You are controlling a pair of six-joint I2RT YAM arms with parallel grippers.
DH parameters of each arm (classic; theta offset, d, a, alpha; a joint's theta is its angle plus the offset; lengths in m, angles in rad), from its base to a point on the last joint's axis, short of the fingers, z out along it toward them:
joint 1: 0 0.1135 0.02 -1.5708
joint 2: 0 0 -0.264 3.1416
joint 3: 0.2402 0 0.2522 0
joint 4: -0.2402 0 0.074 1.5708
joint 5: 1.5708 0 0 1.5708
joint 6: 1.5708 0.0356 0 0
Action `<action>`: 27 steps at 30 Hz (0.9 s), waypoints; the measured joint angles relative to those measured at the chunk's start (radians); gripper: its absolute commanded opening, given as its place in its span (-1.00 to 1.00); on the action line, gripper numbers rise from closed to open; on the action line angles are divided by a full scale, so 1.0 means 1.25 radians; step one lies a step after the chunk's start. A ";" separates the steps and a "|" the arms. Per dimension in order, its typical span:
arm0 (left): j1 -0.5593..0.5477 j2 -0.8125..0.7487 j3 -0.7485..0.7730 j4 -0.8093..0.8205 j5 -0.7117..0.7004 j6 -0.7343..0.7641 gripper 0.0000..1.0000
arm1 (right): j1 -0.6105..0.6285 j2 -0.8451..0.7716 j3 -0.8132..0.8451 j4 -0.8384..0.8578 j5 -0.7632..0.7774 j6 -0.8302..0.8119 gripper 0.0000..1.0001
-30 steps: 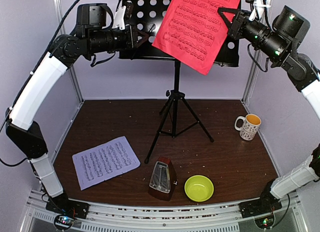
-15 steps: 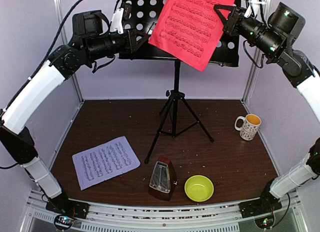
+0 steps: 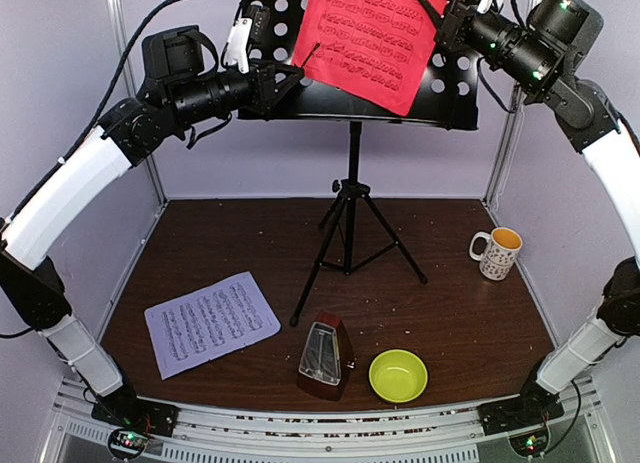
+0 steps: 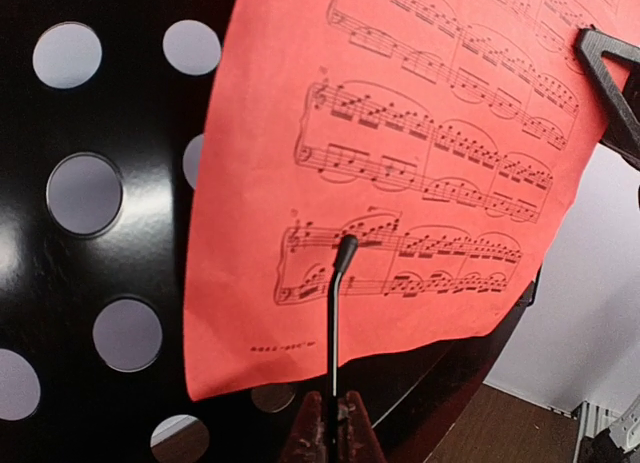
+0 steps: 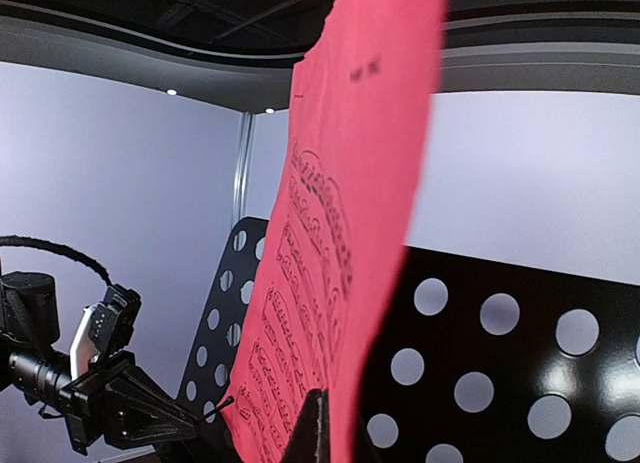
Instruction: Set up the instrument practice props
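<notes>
Red sheet (image 3: pixel 365 43) before stand desk (image 3: pixel 330 101), pinched by right gripper (image 3: pixel 441 19) (left gripper (image 3: pixel 294 76) clamps wire (image 4: pixel 333 323))

Music stand (image 4: pixel 90 273) in glossy black perforated metal; against it, a red sheet (image 4: pixel 400 163) of matt paper; below it, dark wood-grain worktop (image 3: pixel 460 313).

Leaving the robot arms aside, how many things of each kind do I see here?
sheets of music: 2, the red sheet and the pale purple sheet
music stand: 1
metronome: 1
bowl: 1
mug: 1
total: 6
</notes>
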 measured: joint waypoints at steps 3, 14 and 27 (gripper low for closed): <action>0.001 -0.004 -0.008 0.007 0.013 0.015 -1.00 | 0.000 0.028 0.034 -0.004 -0.021 -0.015 -1.00; 0.005 -0.015 -0.032 0.030 0.040 0.041 -1.00 | 0.000 0.110 0.103 -0.002 -0.108 -0.070 -1.00; 0.010 -0.016 -0.037 0.038 0.051 0.043 -1.00 | 0.000 0.173 0.147 0.025 -0.152 -0.091 -0.98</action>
